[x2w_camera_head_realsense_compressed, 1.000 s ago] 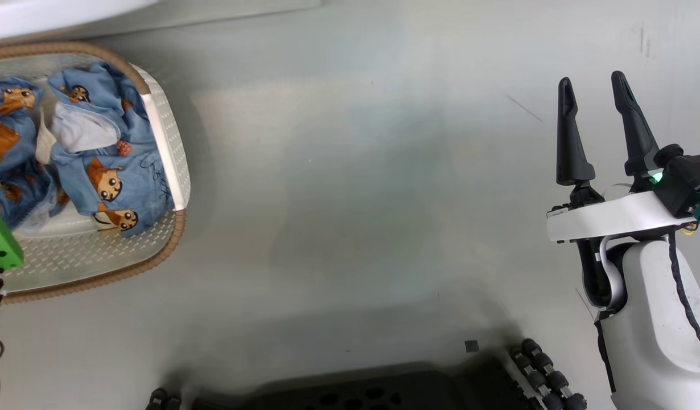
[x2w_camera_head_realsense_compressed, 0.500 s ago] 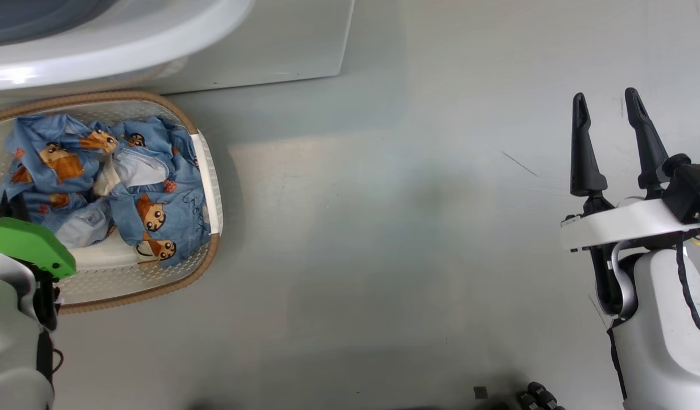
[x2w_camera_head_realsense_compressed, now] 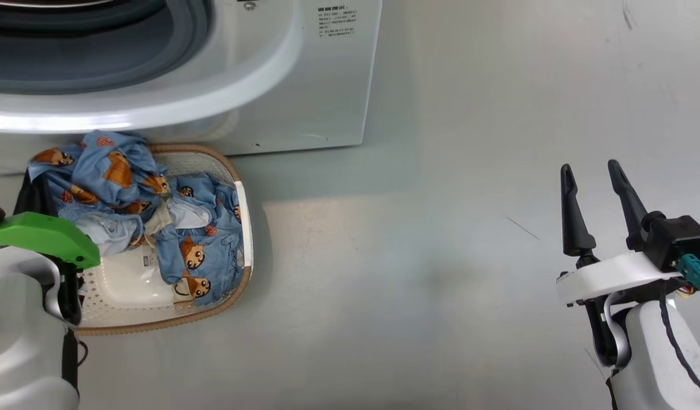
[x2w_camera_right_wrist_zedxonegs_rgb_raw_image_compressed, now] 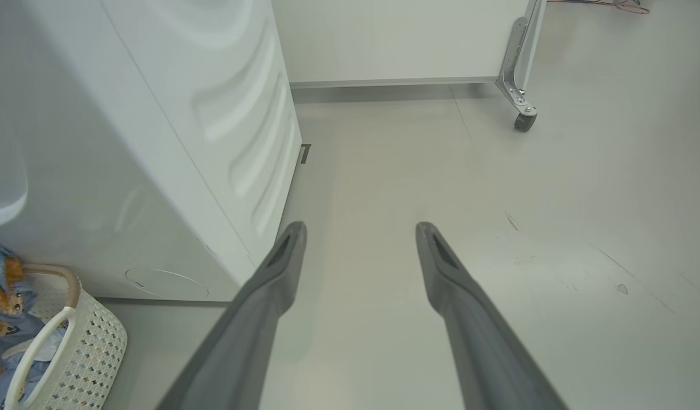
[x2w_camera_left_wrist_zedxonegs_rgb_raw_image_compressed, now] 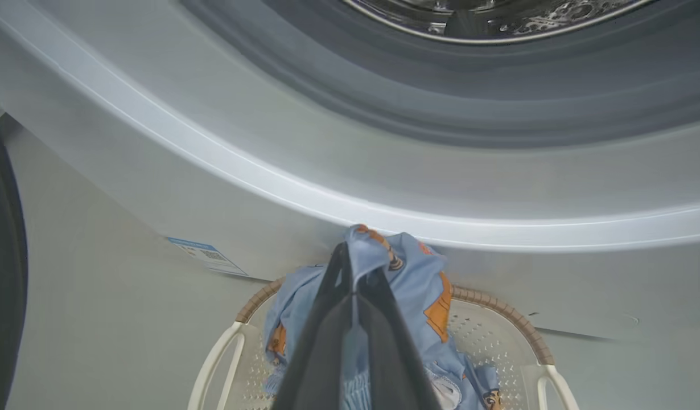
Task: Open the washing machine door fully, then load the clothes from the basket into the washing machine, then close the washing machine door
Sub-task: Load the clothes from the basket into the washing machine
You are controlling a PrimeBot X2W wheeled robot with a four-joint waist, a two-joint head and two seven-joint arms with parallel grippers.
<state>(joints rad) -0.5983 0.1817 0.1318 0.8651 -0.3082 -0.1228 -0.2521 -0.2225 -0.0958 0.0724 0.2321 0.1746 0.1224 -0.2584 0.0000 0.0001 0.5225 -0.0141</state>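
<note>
The washing machine stands with its grey gasket exposed, and its steel drum shows in the left wrist view. A dark curved edge at that view's far left may be the door. Below the machine's front sits the basket with blue printed clothes in it. My left gripper is shut on a bunch of the blue fabric, held up over the basket's far end just under the machine's lip. My right gripper hangs open and empty over bare floor, far right of the basket.
The grey floor runs between the basket and my right arm. In the right wrist view the machine's side panel is on the left, and a white unit on a caster wheel stands behind. A blue sticker sits low on the machine.
The head camera has tilted up, bringing the washing machine into view. My left arm has risen, pulling a bunch of blue fabric up out of the basket. The right gripper stays open.
</note>
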